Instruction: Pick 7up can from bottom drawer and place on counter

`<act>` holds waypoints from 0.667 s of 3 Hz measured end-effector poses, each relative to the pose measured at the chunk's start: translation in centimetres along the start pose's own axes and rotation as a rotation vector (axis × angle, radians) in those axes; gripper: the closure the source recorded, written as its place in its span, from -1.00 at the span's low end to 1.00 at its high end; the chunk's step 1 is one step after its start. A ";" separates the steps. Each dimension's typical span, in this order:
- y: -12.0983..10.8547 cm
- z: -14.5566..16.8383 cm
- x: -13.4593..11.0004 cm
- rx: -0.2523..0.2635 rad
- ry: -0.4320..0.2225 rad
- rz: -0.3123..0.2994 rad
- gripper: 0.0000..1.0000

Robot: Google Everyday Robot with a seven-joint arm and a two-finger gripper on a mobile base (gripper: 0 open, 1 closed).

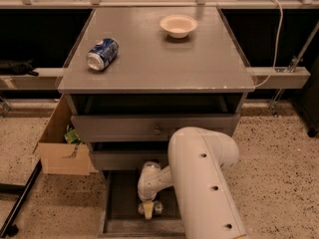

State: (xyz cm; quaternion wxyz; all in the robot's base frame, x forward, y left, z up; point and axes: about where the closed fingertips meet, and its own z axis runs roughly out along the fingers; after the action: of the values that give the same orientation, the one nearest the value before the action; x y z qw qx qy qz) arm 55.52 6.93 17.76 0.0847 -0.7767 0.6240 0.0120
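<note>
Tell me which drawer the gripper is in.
The bottom drawer, the lowest, pulled out furthest; the gripper hangs inside it, below the middle drawer and top drawer.

Enters from bottom right with 1 thick white arm (207, 183), rising up and left. Shows 3 small dark holes in row along that big link. Folds at rounded top end, then runs down and left through slimmer white wrist (152, 179) of rounded joints. Ends in gripper (148, 210), cream-tipped, pointing straight down. Hangs gripper low inside bottom drawer (119, 203), near its middle, just left of big link. Hides joint between big link and wrist. Cannot tell contact with drawer floor.
</note>
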 end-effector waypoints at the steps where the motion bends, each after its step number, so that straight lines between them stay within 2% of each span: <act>1: 0.0 0.0 0.0 0.000 0.000 0.000 -1.00; 2: 0.6 0.6 0.6 -0.017 0.022 -0.031 -1.00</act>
State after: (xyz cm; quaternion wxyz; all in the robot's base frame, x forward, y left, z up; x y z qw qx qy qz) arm 55.14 6.28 17.06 0.0715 -0.7870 0.6128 0.0075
